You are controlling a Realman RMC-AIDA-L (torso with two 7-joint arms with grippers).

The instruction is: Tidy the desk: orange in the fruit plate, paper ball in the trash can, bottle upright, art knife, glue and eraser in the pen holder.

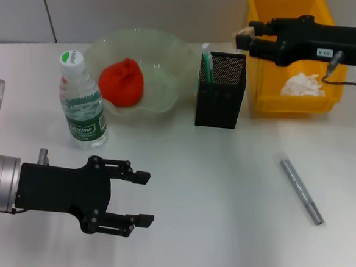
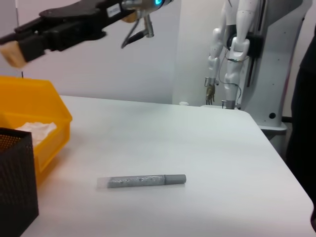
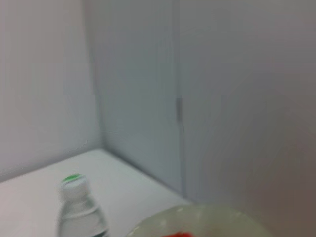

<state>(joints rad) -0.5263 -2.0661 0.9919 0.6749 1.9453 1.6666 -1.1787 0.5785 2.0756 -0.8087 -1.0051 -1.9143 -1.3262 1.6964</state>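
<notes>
My right gripper (image 1: 246,38) hovers above the black mesh pen holder (image 1: 221,98), shut on a small beige eraser (image 1: 241,38). The eraser also shows in the left wrist view (image 2: 12,53). A green-and-white glue stick (image 1: 206,63) stands in the holder. The grey art knife (image 1: 301,191) lies on the table at the right and shows in the left wrist view (image 2: 142,180). The orange (image 1: 122,82) sits in the glass fruit plate (image 1: 171,53). The bottle (image 1: 81,102) stands upright. The paper ball (image 1: 302,85) lies in the yellow trash bin (image 1: 290,103). My left gripper (image 1: 144,198) is open and empty near the front left.
The bottle stands just left of the fruit plate, behind my left gripper. The pen holder stands between the plate and the yellow bin. The table's right edge shows in the left wrist view (image 2: 284,168), with another robot (image 2: 236,49) standing beyond it.
</notes>
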